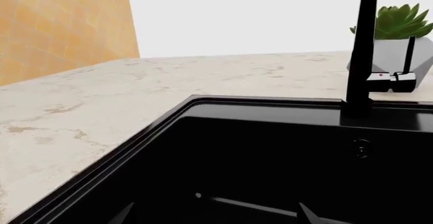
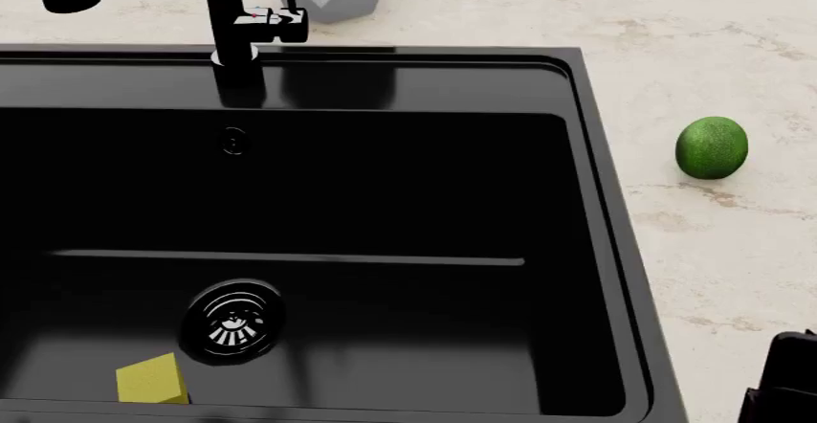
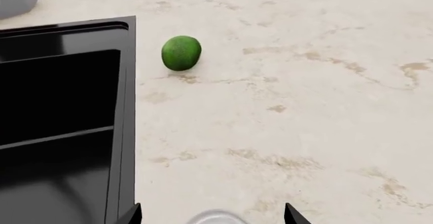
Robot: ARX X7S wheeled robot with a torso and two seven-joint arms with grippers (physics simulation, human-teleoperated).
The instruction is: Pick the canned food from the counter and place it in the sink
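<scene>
Between the right gripper's (image 3: 213, 215) spread jaws, a silver-white can top (image 3: 216, 218) peeks; nothing is gripped, the glossy black rectangular sink (image 2: 600, 155) holds no can, left jaws unclear.

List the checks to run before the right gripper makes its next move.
1. Right gripper open: ok.
2. Target between its fingertips: cannot tell; only a pale rim shows at the picture's edge.
3. Fruit apart from that gripper: ok.
4. Sink has room: ok; only a yellow block near the drain.
5. Left gripper out of the way: cannot tell; it is open, by the sink's rim.
</scene>
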